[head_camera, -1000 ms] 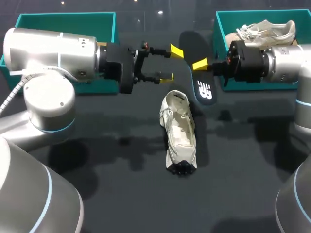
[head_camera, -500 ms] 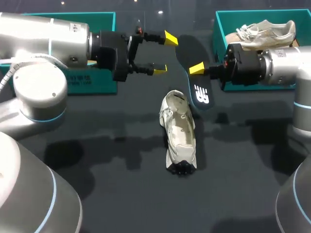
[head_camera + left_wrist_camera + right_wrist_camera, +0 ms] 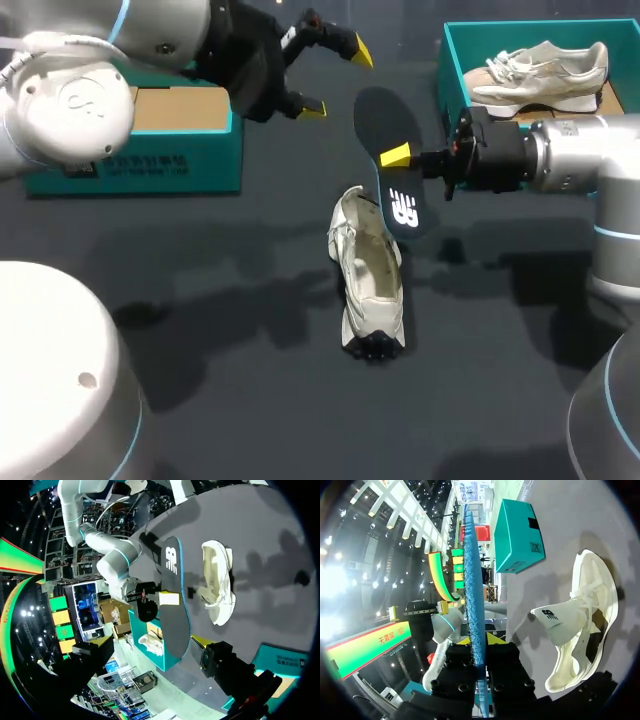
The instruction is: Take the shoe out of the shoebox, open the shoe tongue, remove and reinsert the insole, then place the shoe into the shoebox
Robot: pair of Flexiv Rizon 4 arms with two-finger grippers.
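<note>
Shoe [image 3: 368,280]: white, lies on the dark desk [image 3: 230,400] about midway between the left and right edges, upright on its sole, opening end toward the far edge, other end toward the near edge.

Insole [image 3: 385,150]: dark, out of the shoe, in the air. Its lower, logo-printed end hangs just over the shoe's opening; contact with the shoe cannot be told. In the right wrist view it shows edge-on, with a blue rim.

Right claw [image 3: 397,155]: comes in from the desk's right edge. Fingers are closed on the insole's edge, one yellow tip on each face.

Left claw [image 3: 335,79]: raised near the far edge, left of the insole. Fingers are spread wide, nothing between them.

Left box [image 3: 130,165]: teal, far left corner, brown inside.

Right box [image 3: 452,90]: teal, far right corner, holds a second white shoe [image 3: 540,65].
</note>
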